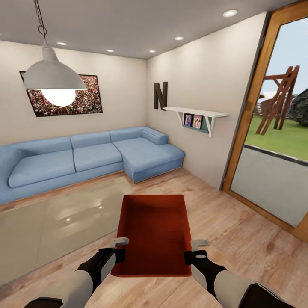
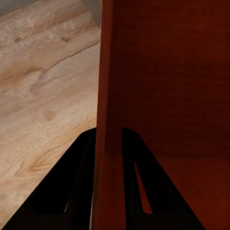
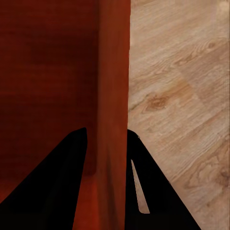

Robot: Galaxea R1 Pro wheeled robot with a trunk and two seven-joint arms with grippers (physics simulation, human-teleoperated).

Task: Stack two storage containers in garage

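From the head camera, the orange-red bin (image 1: 155,233) hangs straight ahead of the robot, carried between both arms above the wood plank floor (image 1: 239,231). The left gripper (image 1: 119,249) clamps the bin's left wall near the close corner, and the right gripper (image 1: 193,251) clamps the right wall opposite, so each arm sits equally near its own side. The bin's long axis runs directly away from the robot, open top up, far end pointing toward the blue sofa (image 1: 85,158). A glass door (image 1: 273,128) stands off to the right. Judging by this, the carry to the garage turns on keeping that symmetric two-sided hold.

In the left wrist camera, the left gripper (image 2: 109,143) straddles the bin wall (image 2: 108,72), one finger outside over the floor (image 2: 43,86), one inside the bin: pinching the wall.

Over to the right wrist camera, same picture mirrored: the right gripper (image 3: 106,143) is pressed onto the bin wall (image 3: 114,62), one finger within the red interior, the other over floor planks (image 3: 182,86).
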